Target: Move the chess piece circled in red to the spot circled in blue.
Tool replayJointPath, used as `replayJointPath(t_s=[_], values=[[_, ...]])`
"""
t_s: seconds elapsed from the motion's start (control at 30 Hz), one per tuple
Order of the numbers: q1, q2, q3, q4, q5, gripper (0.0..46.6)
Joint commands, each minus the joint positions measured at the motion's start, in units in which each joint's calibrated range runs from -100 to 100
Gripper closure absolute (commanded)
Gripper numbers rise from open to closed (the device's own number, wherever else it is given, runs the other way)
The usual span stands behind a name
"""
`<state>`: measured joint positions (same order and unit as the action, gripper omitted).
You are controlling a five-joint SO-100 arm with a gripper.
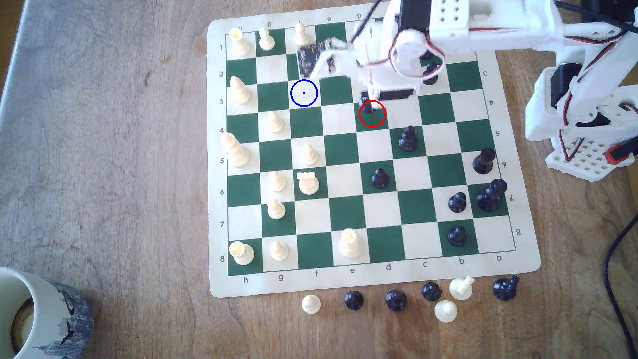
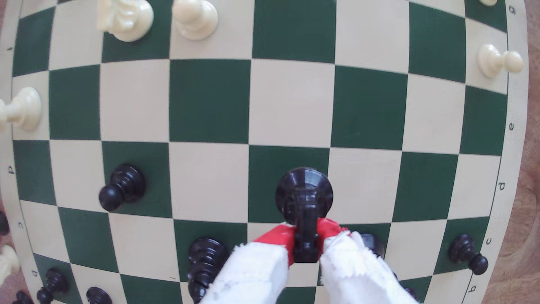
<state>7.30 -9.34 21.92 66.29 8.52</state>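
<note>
Red pads (image 2: 280,238) of the tool (image 2: 305,238) pinch the head of the black knight (image 2: 304,193) from both sides. Its round base sits on the green square with the red ring (image 1: 371,114). The blue-ringed cream square (image 1: 303,93) lies two columns toward the exterior view's left, one row higher.
</note>
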Motion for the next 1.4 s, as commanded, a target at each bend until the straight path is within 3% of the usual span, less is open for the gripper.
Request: replayJointPath(t_s=[0.0, 0.5, 0.8, 1.37], values=[[-0.7, 0.1, -15.0, 6.1, -1.4, 46.3], [2.0, 16.5, -26.6, -4.4, -7.4, 46.3], [2.5, 21.8, -30.1, -9.1, -9.6, 46.3], [3.1, 26.7, -31.7, -11.5, -9.5, 46.0]])
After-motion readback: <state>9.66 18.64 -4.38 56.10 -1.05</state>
